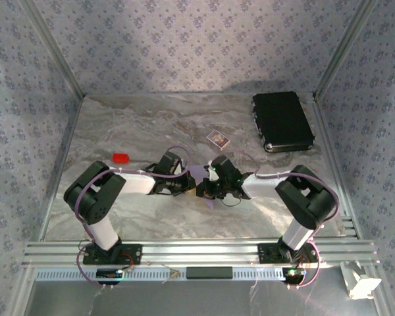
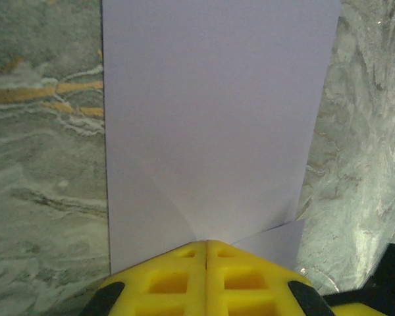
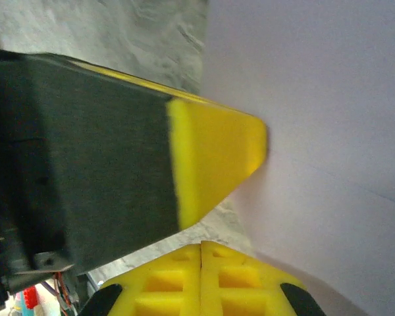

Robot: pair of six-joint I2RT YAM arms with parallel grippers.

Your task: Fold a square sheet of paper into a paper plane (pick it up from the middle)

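The square sheet of paper [image 2: 210, 112], pale lilac, lies folded into a long strip with slanted creases on the marble table [image 1: 138, 125], between the two arms [image 1: 198, 174]. My left gripper [image 2: 206, 243] is shut, pinching the strip's near end, where a small flap [image 2: 276, 240] sticks out to the right. My right gripper [image 3: 201, 245] is shut too, its tips just beside the paper's edge [image 3: 316, 131] with bare table in front of them. A left finger [image 3: 217, 158] touches the paper in the right wrist view. From above, both grippers [image 1: 188, 183] [image 1: 205, 189] meet at mid-table. The paper plane is not yet finished.
A black case [image 1: 282, 122] lies at the back right. A small patterned card [image 1: 217, 138] sits behind the grippers and a small red block [image 1: 121, 158] lies at the left. Patterned walls enclose the table; a metal rail [image 1: 197, 250] runs along the front.
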